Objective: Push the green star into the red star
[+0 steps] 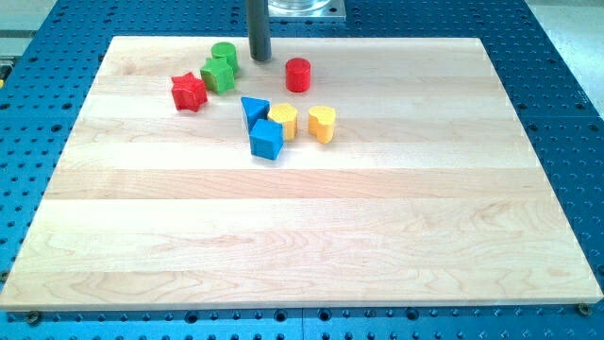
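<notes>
The red star (189,92) lies on the wooden board (302,227) at the view's upper left. The green star (218,75) sits just to its upper right, close to it or touching it. A green cylinder (225,54) stands right behind the green star. My tip (259,59) is at the end of the dark rod near the view's top, a short way to the right of the green cylinder and green star, apart from both.
A red cylinder (298,74) stands right of my tip. Below it lie a blue triangle (254,109), a blue cube (266,139), a yellow hexagon-like block (283,121) and a yellow heart-like block (322,123). The blue perforated table (566,113) surrounds the board.
</notes>
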Controlling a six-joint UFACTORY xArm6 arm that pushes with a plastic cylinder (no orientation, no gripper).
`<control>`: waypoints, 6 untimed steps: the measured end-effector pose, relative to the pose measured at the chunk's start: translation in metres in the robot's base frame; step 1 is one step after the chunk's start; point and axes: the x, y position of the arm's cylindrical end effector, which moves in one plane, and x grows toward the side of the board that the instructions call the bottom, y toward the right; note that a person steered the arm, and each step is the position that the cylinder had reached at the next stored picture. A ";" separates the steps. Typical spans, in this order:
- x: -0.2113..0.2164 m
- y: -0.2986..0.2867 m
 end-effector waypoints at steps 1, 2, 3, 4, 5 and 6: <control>0.040 0.001; 0.054 -0.019; 0.054 -0.068; 0.054 -0.083; 0.049 -0.035; 0.021 -0.014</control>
